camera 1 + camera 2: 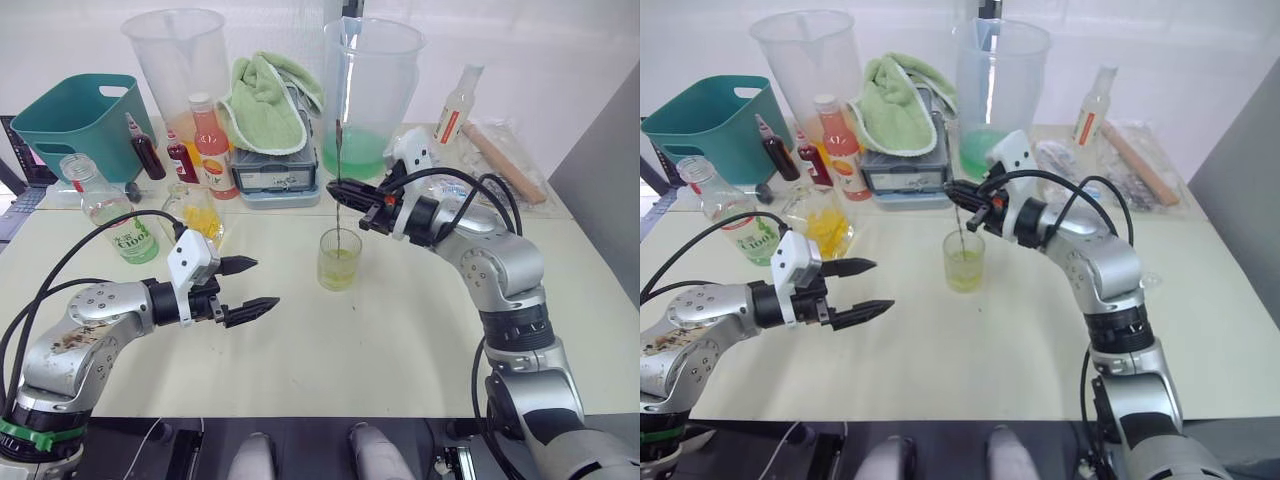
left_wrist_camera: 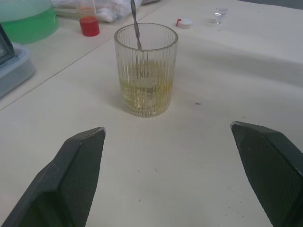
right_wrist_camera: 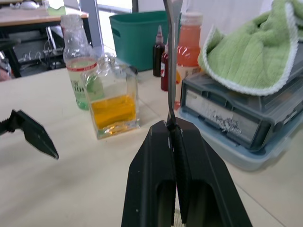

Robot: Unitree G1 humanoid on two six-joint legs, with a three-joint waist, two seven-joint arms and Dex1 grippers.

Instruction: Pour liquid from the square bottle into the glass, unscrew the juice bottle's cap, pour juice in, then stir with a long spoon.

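Square bottle (image 1: 200, 215), towel (image 1: 262, 102) behind glass (image 1: 339, 259).

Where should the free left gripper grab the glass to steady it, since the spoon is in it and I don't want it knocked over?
Grip the glass low around its ribbed wall, coming level from the robot's left, where the open left gripper already faces it. The top is taken: the long spoon stands upright in it, held by the right gripper.
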